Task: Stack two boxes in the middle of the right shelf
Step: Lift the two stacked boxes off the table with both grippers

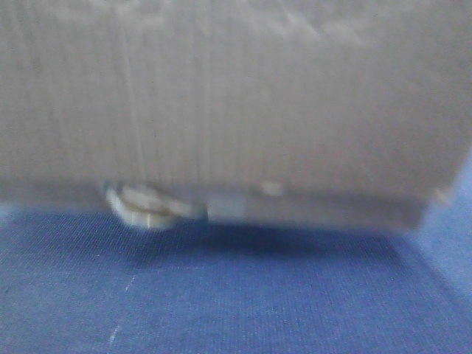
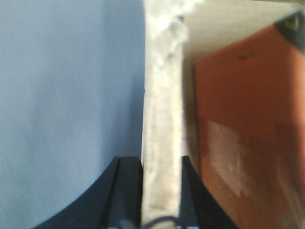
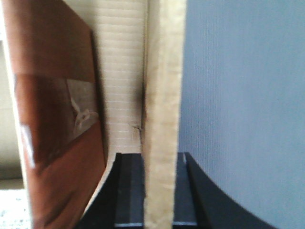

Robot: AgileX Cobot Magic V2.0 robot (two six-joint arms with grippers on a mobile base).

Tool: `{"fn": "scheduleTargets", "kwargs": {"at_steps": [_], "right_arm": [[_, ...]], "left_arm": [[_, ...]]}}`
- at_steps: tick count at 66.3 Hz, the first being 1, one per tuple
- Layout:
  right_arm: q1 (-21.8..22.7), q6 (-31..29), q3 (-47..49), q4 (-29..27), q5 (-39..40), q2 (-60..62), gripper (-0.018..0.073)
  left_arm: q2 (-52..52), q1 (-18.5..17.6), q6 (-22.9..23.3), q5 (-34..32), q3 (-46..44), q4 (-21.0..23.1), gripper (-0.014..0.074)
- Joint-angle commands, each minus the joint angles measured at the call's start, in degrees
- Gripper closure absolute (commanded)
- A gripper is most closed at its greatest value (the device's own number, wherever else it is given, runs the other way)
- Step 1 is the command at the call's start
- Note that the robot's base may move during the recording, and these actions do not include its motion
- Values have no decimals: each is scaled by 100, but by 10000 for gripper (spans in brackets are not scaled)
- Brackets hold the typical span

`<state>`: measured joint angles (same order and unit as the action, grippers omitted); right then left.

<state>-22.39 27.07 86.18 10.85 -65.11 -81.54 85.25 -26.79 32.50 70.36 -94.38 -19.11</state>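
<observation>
Front cam: a brown corrugated box (image 1: 236, 103), blurred and very close to the lens, fills the upper frame. Its lower edge appears lifted off a blue ribbed surface (image 1: 236, 295), and a pale torn flap of cardboard hangs from that edge, left of centre. Left wrist cam: the left claw (image 2: 161, 200) pinches an upright cardboard edge (image 2: 162, 95), black fingers (image 2: 126, 195) pressed to both faces, w/ an orange panel (image 2: 248, 124) just beside the edge on one side & plain blue-grey on the other. Right wrist cam: the right claw (image 3: 159, 195) nips a second cardboard edge (image 3: 164, 71) the same way, a reddish-brown panel (image 3: 52, 119) near it. One wall gripped per arm looks meant to hold the wide box level for a two-arm carry. The shelf is in no view, so how near the right middle level is can't be judged. No second box seen.
</observation>
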Motion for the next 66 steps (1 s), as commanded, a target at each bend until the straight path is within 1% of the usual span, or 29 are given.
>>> {"fn": "scheduleTargets", "kwargs": {"at_steps": [1, 8, 14, 28, 35, 40, 45, 57, 62, 66], "right_arm": [[-33, 13, 239, 662, 128, 141, 715], [-58, 13, 492, 949, 309, 155, 715], [-58, 13, 693, 1095, 521, 155, 715], [-58, 13, 926, 1108, 1313, 155, 715], [-58, 44, 926, 1120, 1417, 155, 715], [-58, 236, 926, 1201, 1440, 155, 715], [-58, 549, 926, 1450, 1458, 225, 715], [-58, 550, 916, 1615, 1421, 354, 715], [-73, 550, 916, 1625, 1408, 436, 715], [-169, 550, 916, 1639, 1382, 533, 715]], "left_arm": [[-138, 18, 76, -163, -294, -373, 708], [-138, 18, 44, -300, -466, -593, 708], [-141, 18, -115, -514, -525, -775, 708], [-153, 18, -128, -1008, -525, -994, 708], [-195, 18, -128, -1294, -545, -994, 708], [-241, 18, -128, -1333, -616, -1022, 708], [-284, 18, -128, -1345, -693, -1069, 708], [-441, 18, -75, -1406, -769, -1098, 708], [-491, 18, -75, -1270, -769, -1075, 708], [-569, 18, -75, -1145, -769, -1059, 708]]}}
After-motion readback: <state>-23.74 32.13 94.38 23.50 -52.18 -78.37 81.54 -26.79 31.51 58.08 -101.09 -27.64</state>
